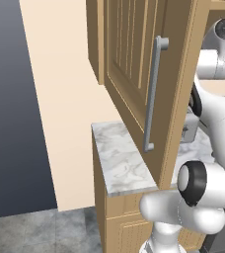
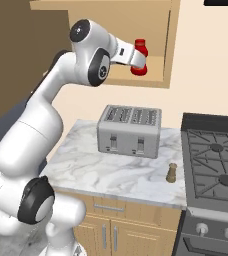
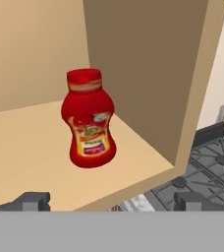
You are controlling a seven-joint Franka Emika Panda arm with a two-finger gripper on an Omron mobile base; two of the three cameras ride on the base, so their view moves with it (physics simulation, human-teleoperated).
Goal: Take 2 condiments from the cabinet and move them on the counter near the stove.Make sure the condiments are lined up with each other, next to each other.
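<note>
**Open pincer at the red bottle in the cabinet**

Pincer [image 3: 109, 202] jaws stand spread wide, released, with nothing between them; its two dark fingertips [image 3: 33, 201] rise at the bottom of the hand view, one at each side, apart from the red bottle [image 3: 88, 120]. That bottle stands upright on the pale shelf floor of the cabinet [image 3: 148, 64], near the right side wall and close to the front edge, ahead of the fingertips and a little left of the midline between them. It has a red cap and a label on its belly.

From the right base view, the white arm reaches up from the lower left and into the open cabinet [image 2: 168, 45], its hand end overlapping the red bottle [image 2: 140, 56] so that whether they touch cannot be told. Below, a grey toaster [image 2: 130, 131] sits on the marble counter [image 2: 91, 167]. A small brown shaker [image 2: 172, 173] with a knob top stands upright on the counter near its front edge, just beside the black stove [image 2: 213, 165] and right of the toaster.

From the left base view, the cabinet door [image 1: 134, 64] hangs swung open over the counter [image 1: 122, 165], its long grey bar handle [image 1: 152, 94] running vertically.
</note>
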